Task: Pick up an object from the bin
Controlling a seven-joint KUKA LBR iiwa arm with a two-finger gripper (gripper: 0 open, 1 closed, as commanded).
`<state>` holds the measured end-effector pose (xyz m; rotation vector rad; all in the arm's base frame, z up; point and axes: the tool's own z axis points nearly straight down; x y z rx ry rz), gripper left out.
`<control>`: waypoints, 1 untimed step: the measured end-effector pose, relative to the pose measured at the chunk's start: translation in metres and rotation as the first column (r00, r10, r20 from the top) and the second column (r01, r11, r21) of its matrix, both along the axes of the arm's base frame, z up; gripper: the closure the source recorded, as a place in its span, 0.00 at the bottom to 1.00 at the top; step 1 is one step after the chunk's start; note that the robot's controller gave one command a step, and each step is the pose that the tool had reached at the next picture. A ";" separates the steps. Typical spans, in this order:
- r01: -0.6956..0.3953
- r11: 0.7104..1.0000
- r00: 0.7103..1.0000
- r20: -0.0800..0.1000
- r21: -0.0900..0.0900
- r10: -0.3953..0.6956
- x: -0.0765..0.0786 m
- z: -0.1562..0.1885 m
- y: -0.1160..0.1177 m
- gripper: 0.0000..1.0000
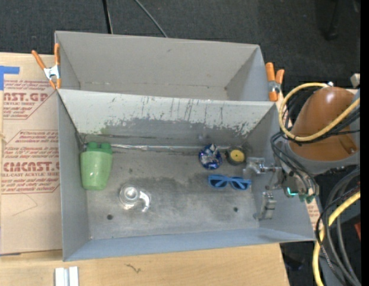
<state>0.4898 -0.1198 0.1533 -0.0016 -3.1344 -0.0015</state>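
Bin (172,210) holds green cup (96,167), clear piece (133,198), blue sunglasses (230,182), blue wad (209,157), yellow disc (235,156).

The bin (178,210) floor is open at centre. Blue sunglasses (229,182), blue ball (209,157) and yellow disc (235,156) crowd the right; a green cup (96,167) lies at the left wall.

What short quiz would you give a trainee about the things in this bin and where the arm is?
1. True or false: the green cup lies at the left side of the bin.
2. Which thing lies nearest to the gripper? A) the blue sunglasses; B) the green cup; C) the clear round thing.
3. What lies just left of the small yellow round thing, near the back wall?

Key: 1. True. 2. A. 3. A small crumpled blue-and-white thing.
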 end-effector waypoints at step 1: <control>-0.066 0.998 0.998 0.006 0.000 0.066 0.064 -0.088 0.018 0.00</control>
